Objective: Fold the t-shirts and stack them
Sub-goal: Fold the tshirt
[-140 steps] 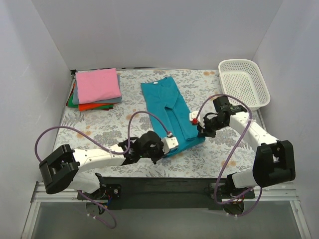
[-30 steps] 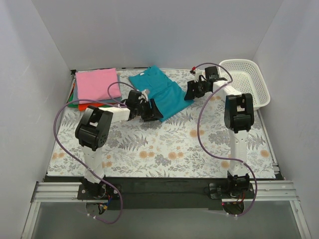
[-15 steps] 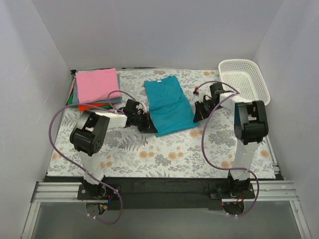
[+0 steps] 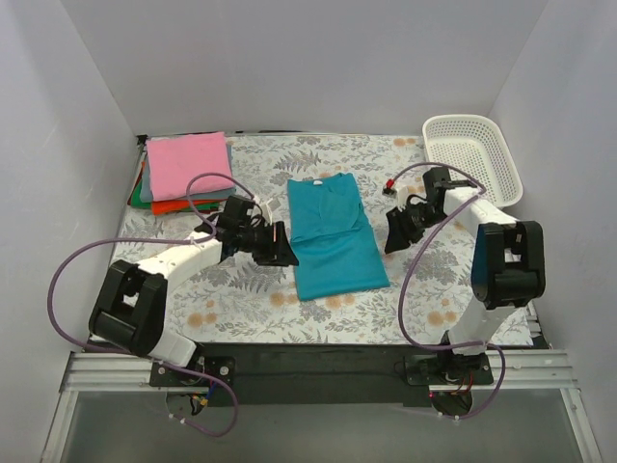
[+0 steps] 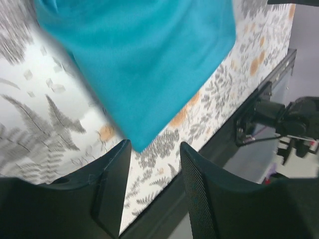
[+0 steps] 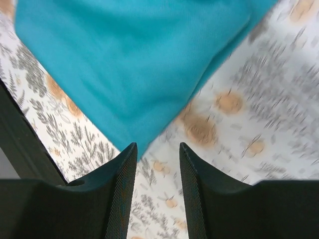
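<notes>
Both your left gripper (image 4: 279,249) and right gripper (image 4: 392,234) flank the teal t-shirt (image 4: 333,236), jaws parted, empty. Folded t-shirts (image 4: 188,166) occupy the far-left corner.

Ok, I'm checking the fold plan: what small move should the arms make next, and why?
Probably ease the left gripper and right gripper onto corners of the teal-blue cloth t-shirt and close: it lies flat as a long rectangle, and each wrist view shows a corner before open jaws.

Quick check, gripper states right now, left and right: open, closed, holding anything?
Left gripper: open, holding nothing.
Right gripper: open, holding nothing.
</notes>
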`<state>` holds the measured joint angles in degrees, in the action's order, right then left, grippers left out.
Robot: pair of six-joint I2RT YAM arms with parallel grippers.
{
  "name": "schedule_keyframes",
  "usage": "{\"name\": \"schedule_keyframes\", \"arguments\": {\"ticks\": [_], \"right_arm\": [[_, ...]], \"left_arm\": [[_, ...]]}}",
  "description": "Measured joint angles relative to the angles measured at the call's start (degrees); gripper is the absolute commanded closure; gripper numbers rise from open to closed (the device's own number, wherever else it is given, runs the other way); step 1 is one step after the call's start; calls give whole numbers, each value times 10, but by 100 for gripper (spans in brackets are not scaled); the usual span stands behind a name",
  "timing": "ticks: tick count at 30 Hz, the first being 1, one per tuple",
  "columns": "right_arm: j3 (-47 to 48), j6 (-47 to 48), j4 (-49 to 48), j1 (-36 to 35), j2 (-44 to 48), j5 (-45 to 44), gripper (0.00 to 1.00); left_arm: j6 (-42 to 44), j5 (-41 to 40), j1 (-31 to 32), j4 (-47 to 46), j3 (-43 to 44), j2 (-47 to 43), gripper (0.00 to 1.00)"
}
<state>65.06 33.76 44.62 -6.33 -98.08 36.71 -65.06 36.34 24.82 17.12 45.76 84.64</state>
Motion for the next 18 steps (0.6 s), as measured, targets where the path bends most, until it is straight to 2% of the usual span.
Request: {"name": "schedule_keyframes", "arguments": {"ticks": [3,8,13,18], "right_arm": [[69,13,2,3,-44,48,54],[169,8,-19,2,-151,105,54],[196,-7,-21,2,-207,115,54],[203,-17,-22,2,-224,115,54]], "left_arm": [[30,-21,-15,-9,43,16,56],[68,-41,-44,-26,100,111,56],[91,-49,-47,-25,125,179,56],[105,-41,-47,-26,139,197,57]]}}
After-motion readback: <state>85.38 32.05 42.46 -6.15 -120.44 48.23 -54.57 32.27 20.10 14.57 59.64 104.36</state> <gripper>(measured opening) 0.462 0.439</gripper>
